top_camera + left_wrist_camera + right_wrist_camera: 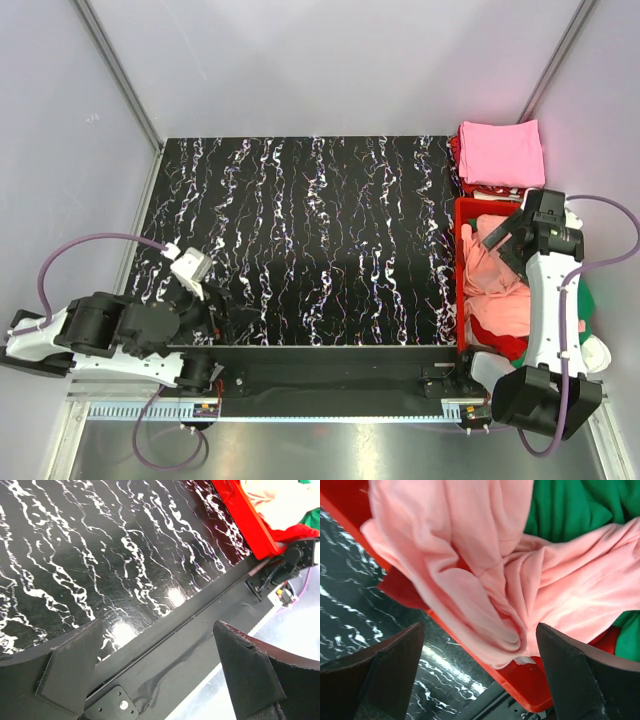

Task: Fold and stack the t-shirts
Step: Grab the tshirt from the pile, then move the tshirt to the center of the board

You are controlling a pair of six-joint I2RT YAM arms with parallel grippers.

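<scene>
Dark fingers [385, 675] of my right gripper [477, 650] frame the wrist view. Jaws spread wide, nothing between them. Directly below is the salmon-orange t-shirt [470, 580], bunched in deep folds and spilling over the rim of the red crate [520, 692]. Green t-shirt [570, 510] lies under and behind it. From overhead, the crate sits at the right edge of the marbled black table [300, 230]. Pink t-shirt [500, 152], folded flat, lies just beyond the crate at the far right corner.

Left gripper [157, 640]: jaws wide as well, holding nothing, high over the near-left part of the table, well apart from the crate.

Step in hand, as I judge it: lift the salmon shirt out of the crate.
- Come down on one thick ridge of salmon cloth, not the hollow between ridges.
- Keep the fingers off the green cloth, or two shirts may come up together.
- Stay inside the rim; a finger on the plastic could drag the crate.
- Lift straight up, then carry left over the table to spread it.
- Cannot tell where collar or sleeves lie in this bunch.
</scene>
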